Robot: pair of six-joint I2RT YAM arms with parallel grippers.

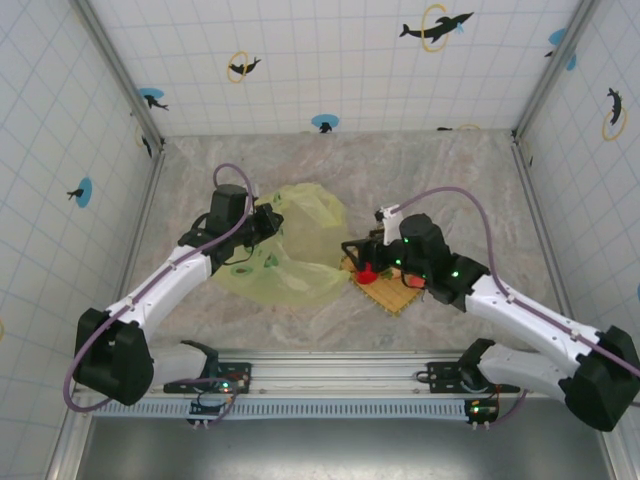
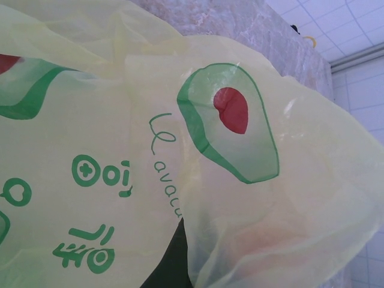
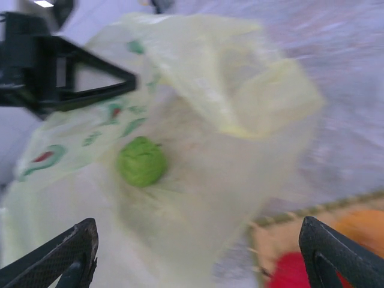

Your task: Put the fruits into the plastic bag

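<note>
Yellow-green film: the plastic bag lies crumpled a little left of the desk's middle, its green-and-red avocado prints facing up. The desk has a marbled grey-beige top.

Left gripper: at the bag's left, far-side edge. Jaws closed; the film looks pinched between them. From the left wrist view the bag hangs right across the lens, with a dark shape under it at the bottom edge. I cannot tell what that shape is.

Right gripper: between the bag's right edge and the mat, pointing towards the bag. Jaws wide apart, nothing between the fingertips. The right wrist view is blurred.

Fruits:
- green fruit: round, sitting in the bag's folds, ahead of the right gripper's open jaws. I cannot tell whether it lies on the film or under a layer of it.
- red fruit: on the mat's left corner, just below the right gripper and just beside the bag's right edge.
- orange fruit: on the mat, to the right of the red one and apart from it.

Mat: square, woven, straw-coloured, turned corner-on. It sits right of the desk's middle, towards the near edge, with its left corner close to the bag.
</note>
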